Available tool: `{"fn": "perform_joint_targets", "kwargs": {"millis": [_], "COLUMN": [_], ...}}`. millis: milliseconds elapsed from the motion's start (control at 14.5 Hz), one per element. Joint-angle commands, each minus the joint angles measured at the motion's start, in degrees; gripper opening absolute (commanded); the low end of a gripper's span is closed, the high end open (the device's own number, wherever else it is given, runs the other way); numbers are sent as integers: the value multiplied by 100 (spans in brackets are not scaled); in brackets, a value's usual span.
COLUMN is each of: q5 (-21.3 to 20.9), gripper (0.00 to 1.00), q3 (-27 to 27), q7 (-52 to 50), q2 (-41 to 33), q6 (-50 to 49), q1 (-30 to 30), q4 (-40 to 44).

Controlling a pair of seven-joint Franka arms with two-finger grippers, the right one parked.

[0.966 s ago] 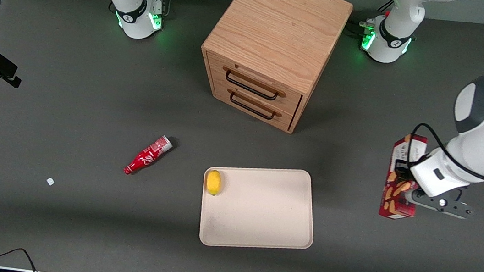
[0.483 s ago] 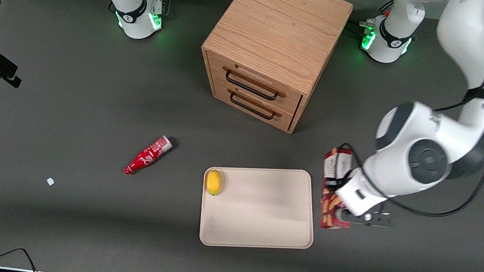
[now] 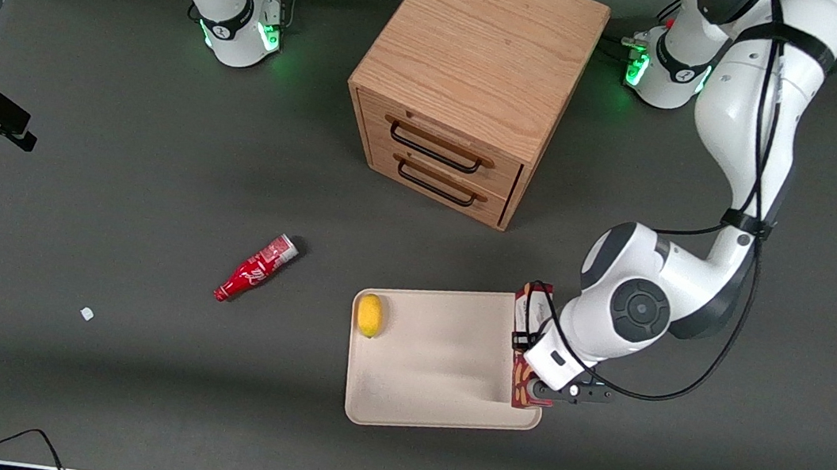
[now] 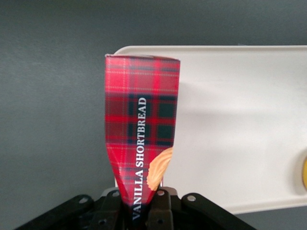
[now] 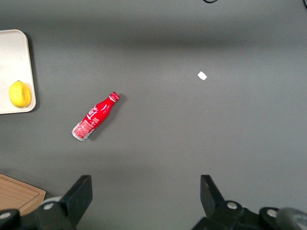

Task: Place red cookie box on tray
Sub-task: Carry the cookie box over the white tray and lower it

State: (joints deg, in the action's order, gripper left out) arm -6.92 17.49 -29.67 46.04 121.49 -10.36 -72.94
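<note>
Tool [image 3: 537, 390] of the working arm is clenched on the red cookie box [image 3: 525, 342], gripping the carton around its middle. In the left wrist view, the tool [image 4: 141, 203] pinches the box [image 4: 142, 124] so that the carton narrows between the fingers; the plaid face reads "VANILLA SHORTBREAD".

Position of the box: over the tray [image 3: 434, 365], along the tray edge toward the working arm's end of the counter. Its long axis runs from the tray's corner nearest the cabinet toward the corner nearest the front camera. Whether the box touches the tray cannot be determined.

Surface: the counter [image 3: 114, 174] is covered in flat dark grey material. The tray is pale beige with rounded corners and a low rim.

Other items:
- A lemon [image 3: 369, 314] lies on the tray at the edge toward the parked arm's end.
- A red bottle [image 3: 256, 268] lies on its side on the counter, toward the parked arm's end, well apart from the tray.
- A small white scrap [image 3: 86, 313] lies farther toward that end.
- A wooden cabinet [image 3: 469, 81] with two drawers stands farther from the front camera than the tray.
</note>
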Motion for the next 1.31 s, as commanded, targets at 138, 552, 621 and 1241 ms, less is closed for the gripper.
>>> {"fn": "perform_joint_targets", "kwargs": {"millis": [138,552,621,1241], "q5": [-292,-301,-301,-328], "gripper": [0,0,0,100], "q3": [-280,-307,-307,-316], "q7": [-250,-329,-329,-496], "q2": [317,450,450,371], "q6": [234,463,463,921], "q1": [-221,-247,-239,-195], "q4": [245,192,192,-45]}}
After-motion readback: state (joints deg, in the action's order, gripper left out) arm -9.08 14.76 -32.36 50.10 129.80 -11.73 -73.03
